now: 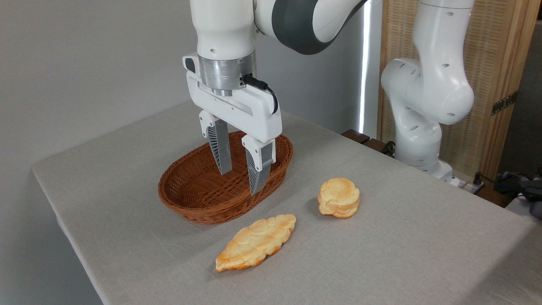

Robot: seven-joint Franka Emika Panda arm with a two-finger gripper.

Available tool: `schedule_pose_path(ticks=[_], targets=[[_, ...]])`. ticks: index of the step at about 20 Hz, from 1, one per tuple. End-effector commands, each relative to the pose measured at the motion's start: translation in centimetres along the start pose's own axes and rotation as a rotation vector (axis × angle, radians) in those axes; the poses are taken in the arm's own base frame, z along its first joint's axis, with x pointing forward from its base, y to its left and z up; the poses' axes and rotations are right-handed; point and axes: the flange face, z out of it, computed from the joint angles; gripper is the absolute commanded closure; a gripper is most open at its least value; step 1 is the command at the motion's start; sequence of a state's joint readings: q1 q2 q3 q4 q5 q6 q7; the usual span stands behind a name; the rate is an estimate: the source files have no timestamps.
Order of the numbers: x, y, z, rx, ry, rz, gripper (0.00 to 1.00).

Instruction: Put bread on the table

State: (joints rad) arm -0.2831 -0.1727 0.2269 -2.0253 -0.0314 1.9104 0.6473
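The bread point(339, 197), a small round golden-orange bun with a lumpy top, rests on the light grey-beige table point(402, 254) to the right of the basket. My gripper point(241, 182) hangs open above the brown wicker basket point(199, 199), its grey fingers point(222, 148) pointing down with nothing between them. The bun lies well to the right of the gripper and apart from it.
A flat leaf-shaped braided loaf point(256, 241) lies on the cloth in front of the basket. The arm's white base point(423, 127) stands at the table's back right. The table's left edge point(63, 220) and front edge are near. A wooden screen fills the right background.
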Motion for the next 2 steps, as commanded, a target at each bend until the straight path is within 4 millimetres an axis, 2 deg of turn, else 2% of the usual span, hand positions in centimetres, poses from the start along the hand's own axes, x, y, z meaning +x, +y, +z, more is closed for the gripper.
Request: schedule_pose_path(ticks=[1, 2], targets=[[-0.1, -0.23, -0.61, 0.058, -0.016, -0.044, 0.0], [-0.07, -0.25, -0.69, 0.06, -0.014, -0.046, 0.0]])
